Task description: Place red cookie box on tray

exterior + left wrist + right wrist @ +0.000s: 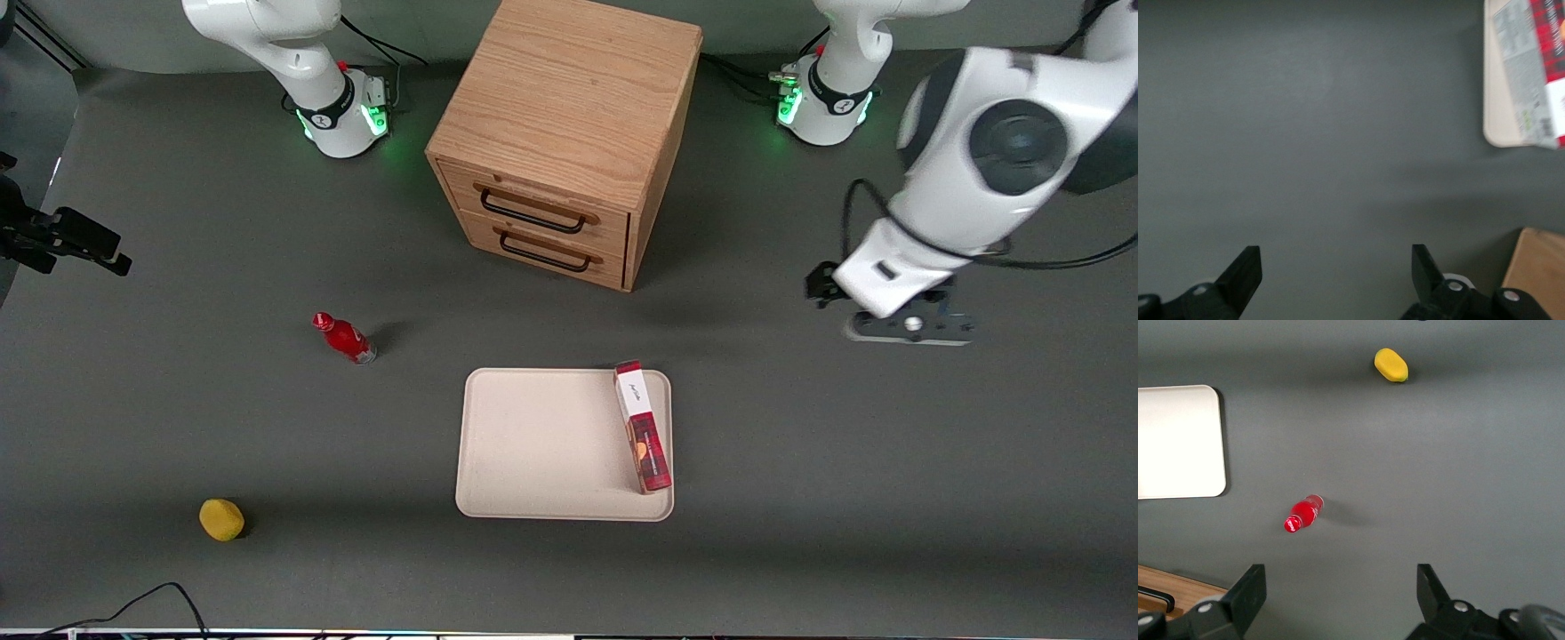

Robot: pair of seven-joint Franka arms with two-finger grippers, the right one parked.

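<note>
The box (642,427) lay on the tray (533,444), along its edge toward the working arm's end. The pincer (1335,267) hung above bare worktop (800,498) beside the tray, fingers (1245,270) apart, holding nothing.

No legible text (red cookie box (642,427) label blurred)

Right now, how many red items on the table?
2. The cookie box lies on the tray, along its edge nearest the gripper, which hangs open off the tray. The bottle stands toward the parked arm's end.
</note>
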